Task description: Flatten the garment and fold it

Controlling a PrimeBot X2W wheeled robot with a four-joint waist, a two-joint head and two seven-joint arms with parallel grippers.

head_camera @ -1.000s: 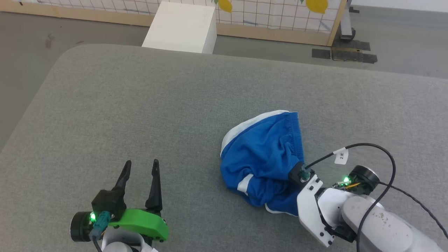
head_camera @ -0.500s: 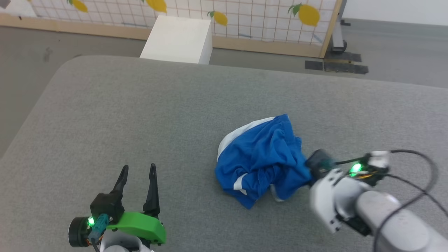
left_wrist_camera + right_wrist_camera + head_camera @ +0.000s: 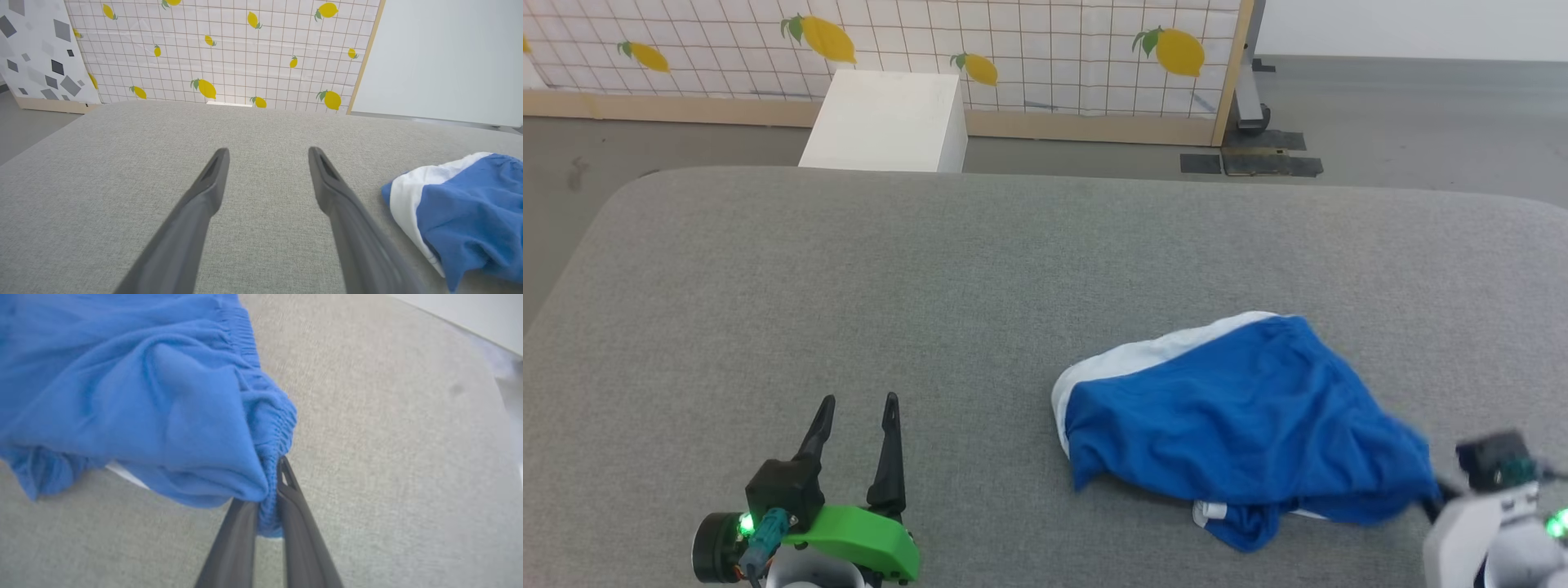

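Right gripper [image 3: 269,488] clamps the gathered elastic hem of the garment [image 3: 1241,416], blue cloth pinched between its two dark fingers, on the right half of the grey worktop [image 3: 849,269] and well short of its far edge. The right wrist view shows that pinch up close, with folds bunched above the fingertips and a sliver of white trim beneath. From the head view the fingers are hidden behind the cloth. A blurred dark block and white housing sit at the lower right corner, cut off by the frame.

The head view takes in the whole garment, drawn out sideways in a low wrinkled mound. A white band runs along its left and far edges, and a small white strip peeks out under its near edge. How many layers lie underneath cannot be told.

Left gripper [image 3: 858,400] stands with fingers spread wide and nothing between them, over the near left part of the worktop, well apart from the garment. Its own wrist view catches the white-banded end of the shorts off to its right. Its fingers are clear of the surface.

Open grey worktop stretches from the left gripper to the rounded far left corner and along the far edge. Beyond that edge stand a white box [image 3: 882,122] and a lemon-print screen [image 3: 1013,41].
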